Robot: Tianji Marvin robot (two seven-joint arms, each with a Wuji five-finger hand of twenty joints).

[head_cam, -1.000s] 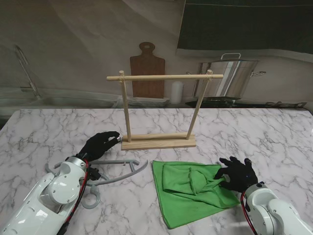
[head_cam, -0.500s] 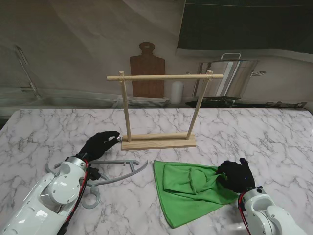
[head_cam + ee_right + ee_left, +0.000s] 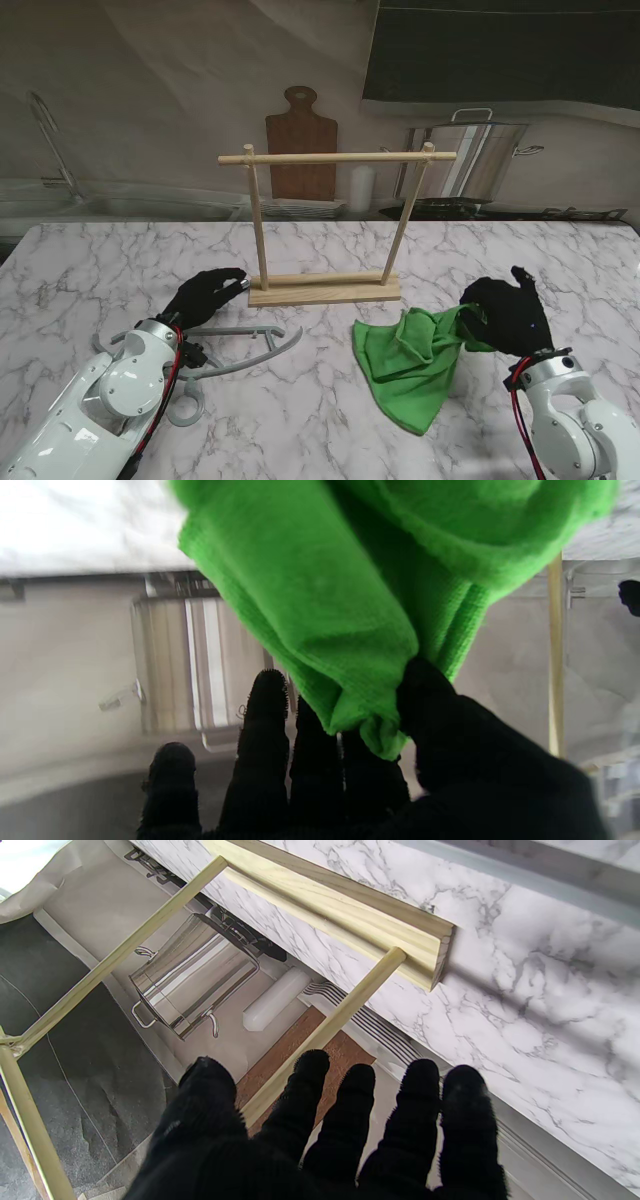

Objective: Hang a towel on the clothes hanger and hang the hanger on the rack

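While your right hand (image 3: 510, 312) pinches the green towel (image 3: 412, 352) by one corner, lifted to the right of the wooden rack (image 3: 325, 220), your left hand (image 3: 205, 293) rests with fingers spread, holding nothing, beside the grey hanger (image 3: 240, 350) on the marble table (image 3: 90, 270).

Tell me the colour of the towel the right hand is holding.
Bright green towel; clearest in the right wrist view.

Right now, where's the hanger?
Stand view: the hanger lies flat on the table's left side, nearer to me than the rack, beside the left arm; towel to its right.
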